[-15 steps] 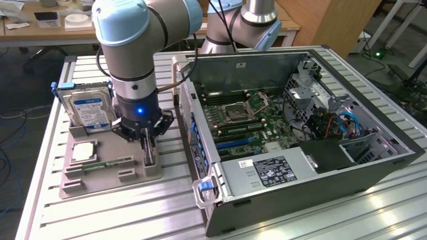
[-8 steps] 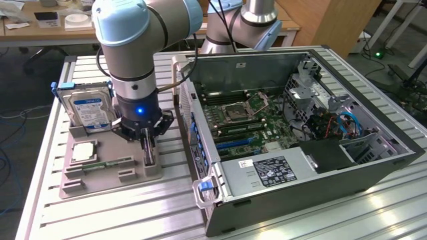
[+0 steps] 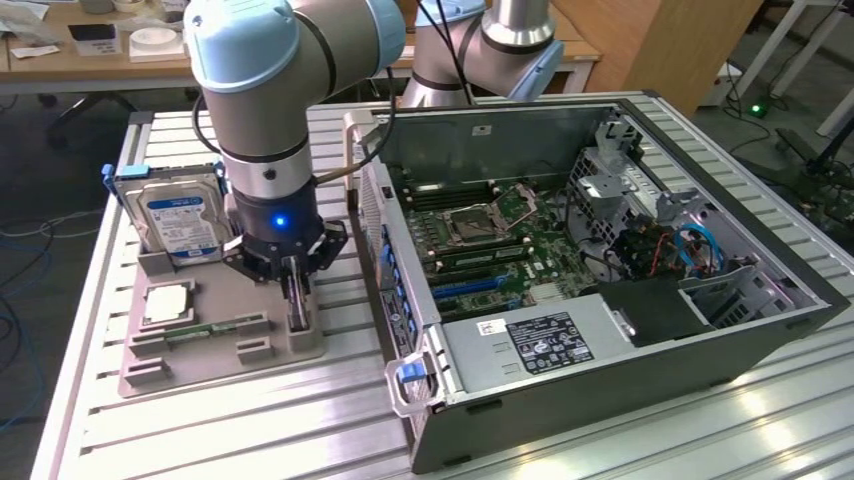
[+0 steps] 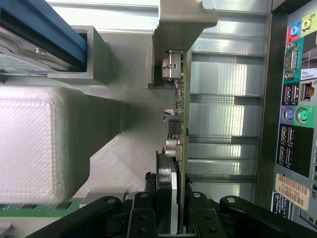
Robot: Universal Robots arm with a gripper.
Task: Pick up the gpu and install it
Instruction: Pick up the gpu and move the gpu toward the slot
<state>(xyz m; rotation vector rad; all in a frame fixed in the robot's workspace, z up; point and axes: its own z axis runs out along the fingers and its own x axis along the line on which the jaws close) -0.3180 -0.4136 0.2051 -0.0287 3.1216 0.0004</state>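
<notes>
Gripper: you have the gripper lowered over the tray's edge nearest the computer case, its black fingers drawn in on both faces of the gpu, pinching it as far as the wrist view lets you judge.
Gpu: the gpu stands on its edge in a slot of the grey tray, along that same edge.
Hard drive: the hard drive stands upright in the tray's back corner, at the exterior view's left.
Memory stick: you can see the memory stick standing on its long edge mid-tray, beside the gpu slot.
Case: it lies open on the bench, with the motherboard exposed, just beside the tray.
</notes>
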